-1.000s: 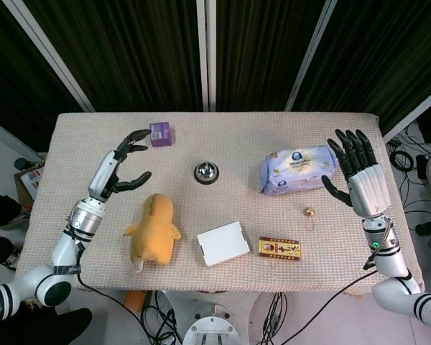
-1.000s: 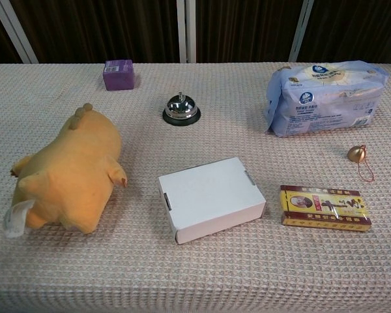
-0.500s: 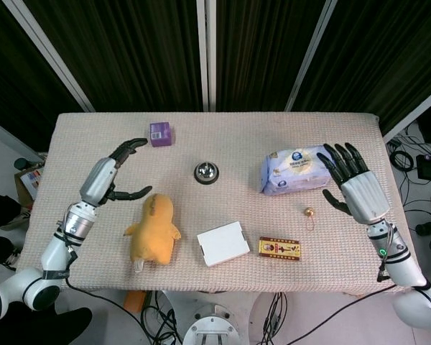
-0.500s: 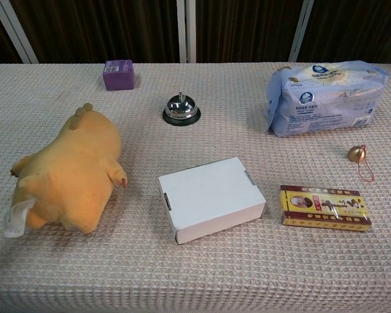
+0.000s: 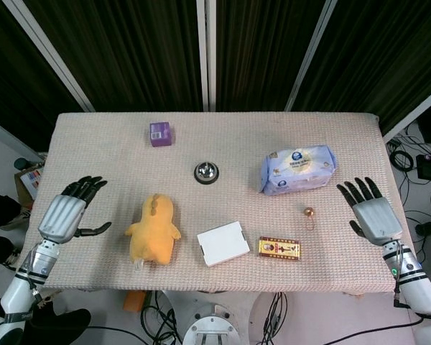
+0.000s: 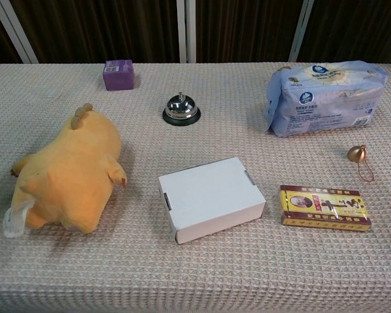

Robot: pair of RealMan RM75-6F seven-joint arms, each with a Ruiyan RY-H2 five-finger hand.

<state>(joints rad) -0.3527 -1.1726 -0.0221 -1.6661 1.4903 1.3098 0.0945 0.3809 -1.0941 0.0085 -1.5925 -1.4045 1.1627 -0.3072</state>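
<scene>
Both hands, left [image 5: 63,215] and right [image 5: 375,215], drawn back to the table's near edge, fingers spread, empty.

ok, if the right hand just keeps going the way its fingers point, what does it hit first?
Probably nothing. The right hand is open, fingers pointing toward the table's far right edge. The tissue pack and small gold bell lie to its left, off that line. Height above the table is unclear.
</scene>
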